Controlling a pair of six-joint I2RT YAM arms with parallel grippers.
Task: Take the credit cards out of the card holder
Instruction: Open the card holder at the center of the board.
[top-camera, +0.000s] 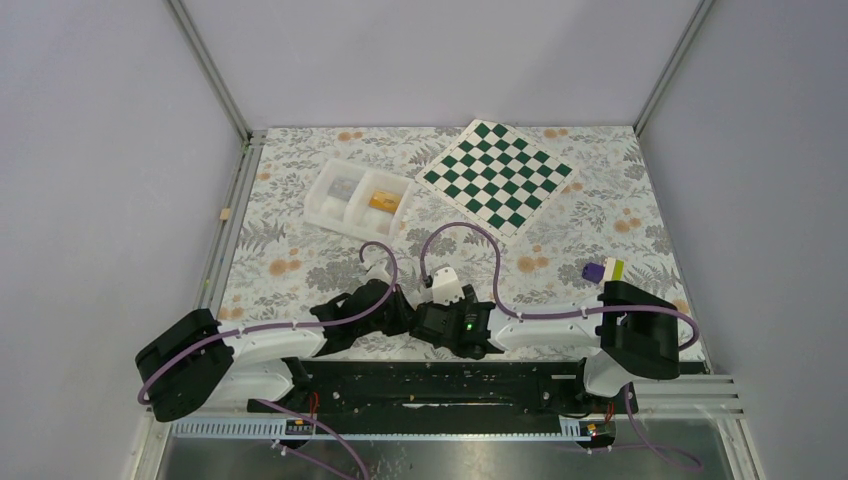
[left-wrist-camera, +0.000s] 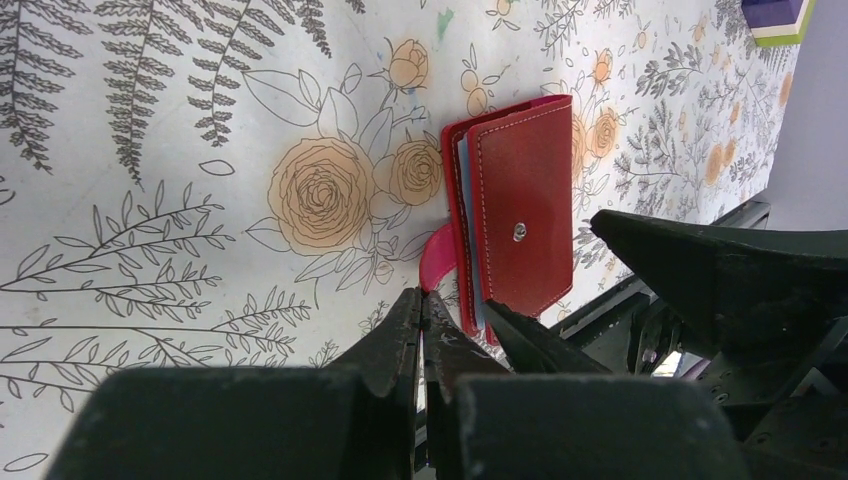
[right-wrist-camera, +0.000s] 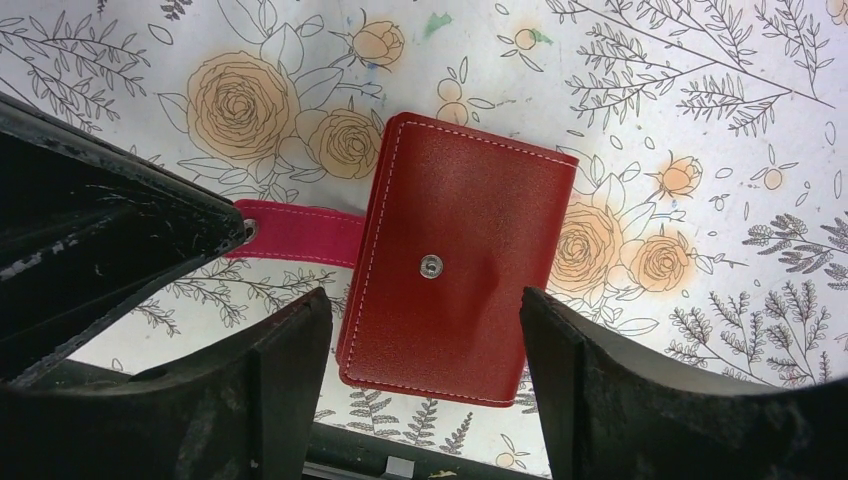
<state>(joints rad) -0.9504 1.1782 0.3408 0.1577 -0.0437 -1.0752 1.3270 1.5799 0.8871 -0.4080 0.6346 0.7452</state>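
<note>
The card holder (right-wrist-camera: 455, 260), a red wallet with a silver snap, lies folded shut on the floral cloth near the table's front edge. Its pink-red tab (right-wrist-camera: 300, 233) sticks out to the left. My left gripper (left-wrist-camera: 424, 296) is shut on the end of that tab. My right gripper (right-wrist-camera: 422, 296) hangs open just above the wallet, one finger on each side of its near end. A pale blue lining edge (left-wrist-camera: 463, 190) shows between the covers in the left wrist view. No credit cards show at the wallet. In the top view both grippers hide the wallet.
A white two-compartment tray (top-camera: 325, 207) stands at the back left, with a small orange-yellow piece (top-camera: 381, 199) in its right compartment. A green-and-white chessboard (top-camera: 497, 176) lies at the back. A purple and green block (top-camera: 603, 270) sits at the right. The black base rail (right-wrist-camera: 400, 462) runs just below the wallet.
</note>
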